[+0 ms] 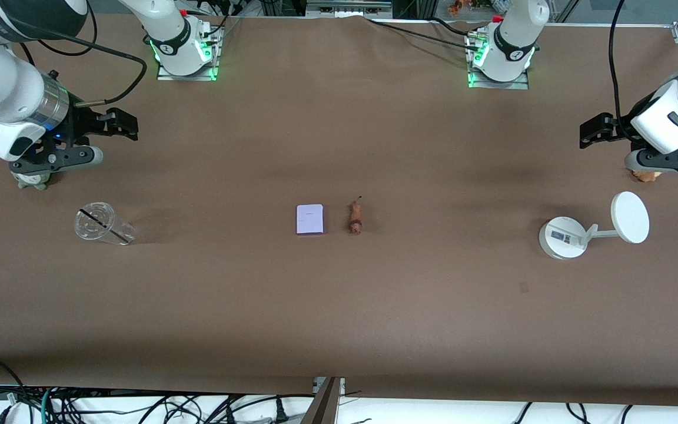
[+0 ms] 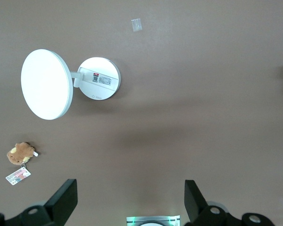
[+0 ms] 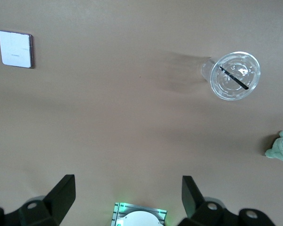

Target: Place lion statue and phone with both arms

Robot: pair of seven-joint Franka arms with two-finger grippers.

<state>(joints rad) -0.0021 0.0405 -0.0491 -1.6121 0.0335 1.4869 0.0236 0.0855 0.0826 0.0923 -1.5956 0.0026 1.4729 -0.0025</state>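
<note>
The phone [image 1: 309, 219], a flat lavender-white rectangle, lies mid-table. It also shows in the right wrist view [image 3: 16, 49]. The lion statue [image 1: 355, 218], a tiny reddish-brown figurine with a thin tail, lies right beside the phone, toward the left arm's end. My right gripper [image 1: 127, 125] hangs open and empty over bare table at the right arm's end; the right wrist view [image 3: 127, 186] shows its jaws wide apart. My left gripper [image 1: 587, 132] hangs open and empty over bare table at the left arm's end; its jaws are wide apart in the left wrist view [image 2: 129, 190] too.
A clear plastic cup with a black straw [image 1: 100, 224] stands upright near a grey-green plush [image 1: 33, 181] under the right arm. A white round-based stand with a disc [image 1: 586, 232] and a brown plush with a tag [image 1: 645, 175] sit at the left arm's end.
</note>
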